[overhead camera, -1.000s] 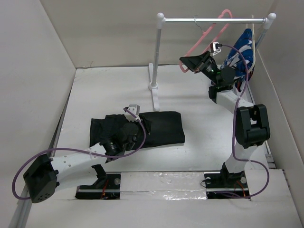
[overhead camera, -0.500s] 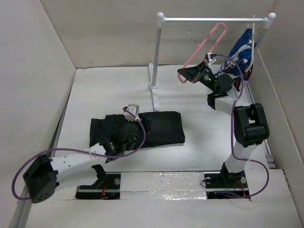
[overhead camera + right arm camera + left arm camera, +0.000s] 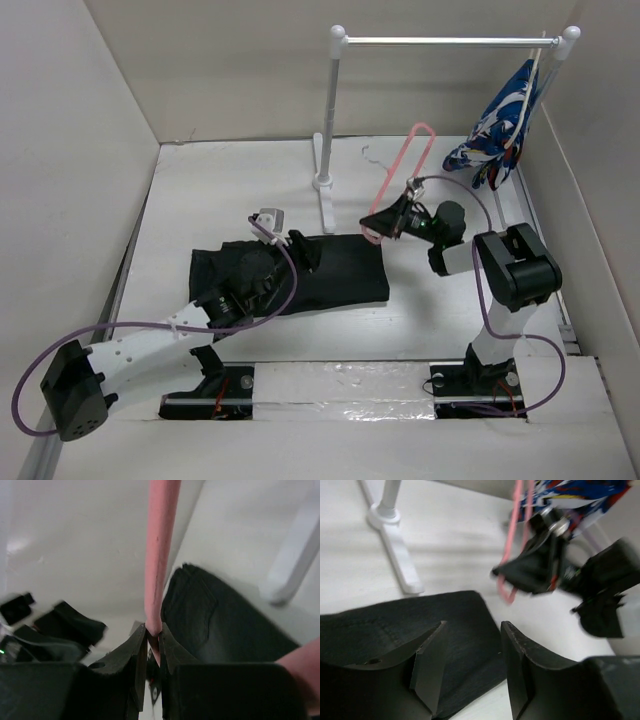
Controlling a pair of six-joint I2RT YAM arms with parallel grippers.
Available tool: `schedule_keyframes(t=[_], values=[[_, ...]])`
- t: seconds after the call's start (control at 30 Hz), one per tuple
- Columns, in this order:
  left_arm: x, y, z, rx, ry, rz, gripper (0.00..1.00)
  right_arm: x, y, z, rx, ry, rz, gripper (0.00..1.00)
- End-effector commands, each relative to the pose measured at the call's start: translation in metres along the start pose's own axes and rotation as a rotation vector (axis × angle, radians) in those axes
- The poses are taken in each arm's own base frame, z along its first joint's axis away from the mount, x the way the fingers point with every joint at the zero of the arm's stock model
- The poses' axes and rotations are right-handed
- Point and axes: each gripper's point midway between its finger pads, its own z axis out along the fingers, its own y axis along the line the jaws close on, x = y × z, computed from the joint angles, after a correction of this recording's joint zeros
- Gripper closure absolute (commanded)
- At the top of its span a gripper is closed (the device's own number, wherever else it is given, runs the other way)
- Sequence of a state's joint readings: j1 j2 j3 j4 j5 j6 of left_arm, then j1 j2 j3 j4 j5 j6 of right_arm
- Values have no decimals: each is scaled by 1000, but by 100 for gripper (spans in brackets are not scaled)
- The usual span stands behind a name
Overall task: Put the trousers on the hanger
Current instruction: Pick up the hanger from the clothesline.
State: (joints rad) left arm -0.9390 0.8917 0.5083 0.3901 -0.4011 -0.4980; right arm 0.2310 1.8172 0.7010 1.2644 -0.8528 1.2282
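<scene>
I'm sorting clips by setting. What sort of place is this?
Probably a robot test cell in a lab: plain white walls box in a table, a left arm and right arm are bolted at its near edge, and a small clothes rail stands on it.

I'm working in what looks like a robotics lab test cell: a white bench point(image 3: 230, 190) boxed in by plain white panel walls point(image 3: 70, 150), the left arm point(image 3: 150, 342) and right arm point(image 3: 510, 290) bolted at its near edge, purple cables point(image 3: 110, 325) trailing, a small rail stand point(image 3: 330, 120).
</scene>
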Motion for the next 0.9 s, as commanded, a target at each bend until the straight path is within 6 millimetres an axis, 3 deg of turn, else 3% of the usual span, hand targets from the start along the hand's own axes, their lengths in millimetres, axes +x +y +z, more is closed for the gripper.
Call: schedule_keyframes(t=[0.0, 0.1, 0.13, 0.2, 0.23, 0.37, 0.6, 0.87], values=[[-40, -48, 5, 140, -44, -65, 55, 35, 46, -14, -188, 8, -285, 100], [-38, -67, 15, 194, -13, -78, 50, 60, 46, -22, -192, 28, -279, 100], [-24, -67, 26, 185, 26, -71, 49, 76, 46, -26, -193, 49, -263, 100], [-15, -79, 35, 222, 61, -89, 49, 84, 52, -32, -220, 47, -276, 100], [2, -77, 45, 207, 103, -82, 49, 91, 54, -33, -227, 56, -272, 100], [32, -83, 61, 228, 175, -113, 50, 113, 53, -38, -230, 93, -264, 100], [60, -80, 76, 217, 226, -140, 56, 120, 57, -46, -246, 100, -280, 100], [89, -79, 89, 203, 275, -156, 56, 128, 80, -47, -308, 125, -301, 100]])
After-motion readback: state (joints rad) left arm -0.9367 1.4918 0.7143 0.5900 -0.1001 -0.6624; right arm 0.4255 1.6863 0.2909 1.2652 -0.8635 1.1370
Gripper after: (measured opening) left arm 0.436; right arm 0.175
